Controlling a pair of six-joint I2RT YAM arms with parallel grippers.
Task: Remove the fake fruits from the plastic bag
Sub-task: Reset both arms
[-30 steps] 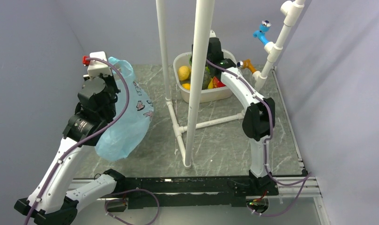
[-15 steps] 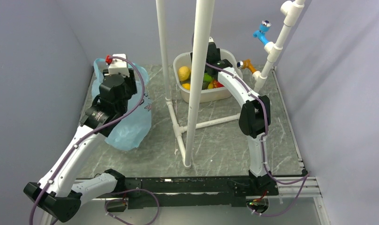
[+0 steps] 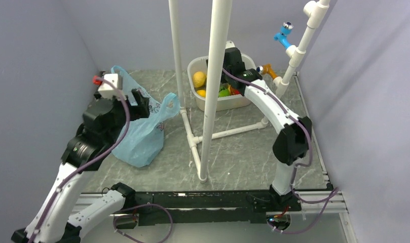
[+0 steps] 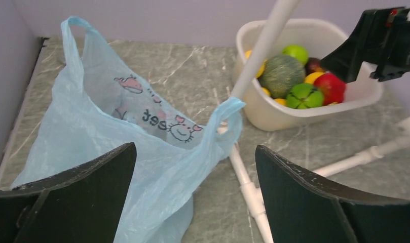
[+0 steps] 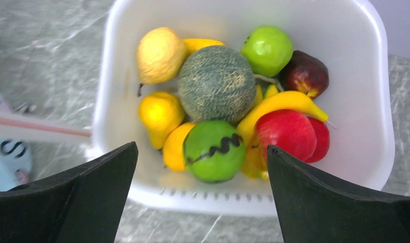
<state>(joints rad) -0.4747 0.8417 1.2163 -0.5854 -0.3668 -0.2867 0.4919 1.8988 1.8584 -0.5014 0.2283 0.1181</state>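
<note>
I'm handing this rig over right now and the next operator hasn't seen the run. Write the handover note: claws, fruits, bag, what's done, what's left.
Left claw: open, empty, close to the plastic bag, not gripping it.
Right claw: open, empty, over the white tub.
Fake fruits: piled in the tub, at the far side of the table.
Bag: slumped on the table at left, one handle raised.
Done: no fruit shape shows through the bag.
Left: probably only a check of its folds, which hide part of the inside.

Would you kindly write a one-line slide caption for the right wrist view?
Open right gripper hovers over the white tub piled with fake fruits.
</note>
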